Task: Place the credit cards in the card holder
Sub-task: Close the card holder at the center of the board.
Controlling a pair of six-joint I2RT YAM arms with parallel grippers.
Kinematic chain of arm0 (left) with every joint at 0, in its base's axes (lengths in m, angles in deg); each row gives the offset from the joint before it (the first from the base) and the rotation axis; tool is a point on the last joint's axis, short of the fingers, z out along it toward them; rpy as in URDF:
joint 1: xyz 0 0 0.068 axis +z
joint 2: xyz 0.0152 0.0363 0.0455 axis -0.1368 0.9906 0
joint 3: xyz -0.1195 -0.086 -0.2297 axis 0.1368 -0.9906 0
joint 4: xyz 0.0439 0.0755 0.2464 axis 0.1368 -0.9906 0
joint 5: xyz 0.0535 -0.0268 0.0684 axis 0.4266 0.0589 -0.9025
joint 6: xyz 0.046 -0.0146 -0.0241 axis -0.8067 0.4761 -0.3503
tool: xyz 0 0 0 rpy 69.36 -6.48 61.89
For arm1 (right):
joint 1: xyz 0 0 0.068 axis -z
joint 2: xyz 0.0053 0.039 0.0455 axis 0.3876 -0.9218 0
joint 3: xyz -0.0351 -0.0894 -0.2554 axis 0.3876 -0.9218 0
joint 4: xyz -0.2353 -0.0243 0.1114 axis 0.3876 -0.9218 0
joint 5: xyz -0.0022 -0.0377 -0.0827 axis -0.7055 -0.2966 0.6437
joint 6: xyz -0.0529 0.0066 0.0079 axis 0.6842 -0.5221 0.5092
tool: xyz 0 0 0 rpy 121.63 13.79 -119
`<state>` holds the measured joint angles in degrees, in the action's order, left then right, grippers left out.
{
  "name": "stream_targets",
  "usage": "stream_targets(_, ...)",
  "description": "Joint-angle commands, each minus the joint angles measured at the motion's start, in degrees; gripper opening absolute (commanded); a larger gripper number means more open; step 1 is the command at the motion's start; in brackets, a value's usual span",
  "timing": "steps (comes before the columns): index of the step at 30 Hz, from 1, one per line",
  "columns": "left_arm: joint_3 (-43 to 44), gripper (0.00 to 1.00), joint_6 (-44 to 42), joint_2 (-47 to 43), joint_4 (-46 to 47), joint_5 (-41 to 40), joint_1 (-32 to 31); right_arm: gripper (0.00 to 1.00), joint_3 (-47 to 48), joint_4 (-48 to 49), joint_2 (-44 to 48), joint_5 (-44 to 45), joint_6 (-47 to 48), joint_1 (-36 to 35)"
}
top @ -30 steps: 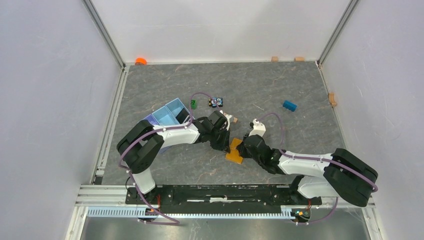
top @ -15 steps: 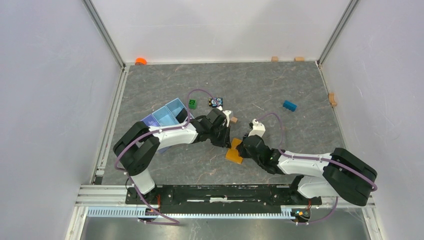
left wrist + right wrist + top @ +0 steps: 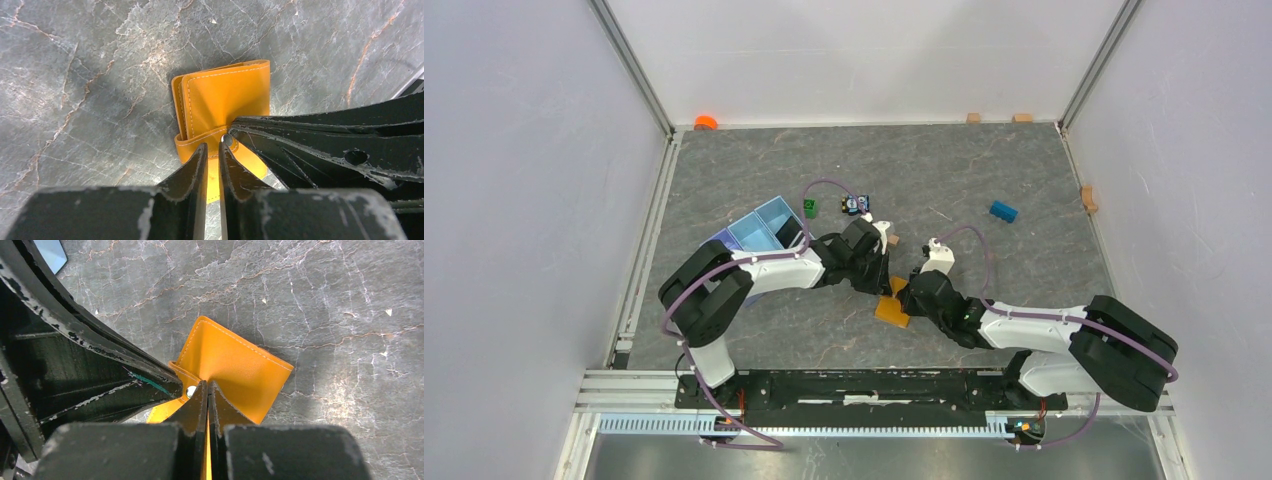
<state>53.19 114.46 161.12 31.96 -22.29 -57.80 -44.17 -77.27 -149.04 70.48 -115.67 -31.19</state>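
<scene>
Top external view: flat orange-tan card holder (image 3: 890, 309) low centre of frame, on grey marbled stone-look tabletop (image 3: 1024, 170), partly under two black grippers. L gripper (image 3: 882, 284) reaching in from upper left of it, R gripper (image 3: 909, 298) from the right, tips meeting over the same orange piece.

Left wrist view: card holder mid-frame, smooth leather-look skin, pale stitching along edges, rounded corners. Folded like a book: one leaf flat toward top of frame, second leaf nearer the cam w/ its edge curled up into a thin band. Dark shadow along left side. L gripper fingers (image 3: 195, 172) black, scuffed, wedge-shaped, closed to a slim slit on that raised edge, orange filling the slit. R gripper entering from right of frame, tip touching the same edge just beside.

Right wrist view: card holder at centre as a tilted rectangle, stitched border plain along upper edges, surface matt w/ soft sheen. R gripper fingers (image 3: 195, 407) pressed tight together, only a hairline of orange lower in the slit, tips on the fold line. Can't tell if any leaf caught betw. them. Small round silver stud (image 3: 190, 390) just left of tips. L gripper filling left of frame, matt black w/ pale worn scratches.

Elsewhere in top view: light blue divided plastic tray (image 3: 759, 232) left of centre, beside L arm. Small blue block (image 3: 1003, 211) right of centre, well apart from card holder. Small green cube (image 3: 811, 208) above centre.
</scene>
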Motion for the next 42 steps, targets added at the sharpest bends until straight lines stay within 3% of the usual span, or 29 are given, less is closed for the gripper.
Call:
stream_targets(1,1.3,0.20,2.1,1.3,2.3,-1.1,-0.6,0.00,-2.2,-12.0,-3.1,-1.0,1.3,-0.7)
stream_targets(21,1.1,0.19,4.4,4.3,-0.8,-2.7,-1.8,0.00,-2.3,-12.2,-3.1,-0.1,1.2,-1.5)
stream_targets(42,-8.2,0.16,2.2,4.5,0.9,-8.3,-7.9,0.00,-2.6,-12.5,-2.4,0.9,0.6,-1.7)
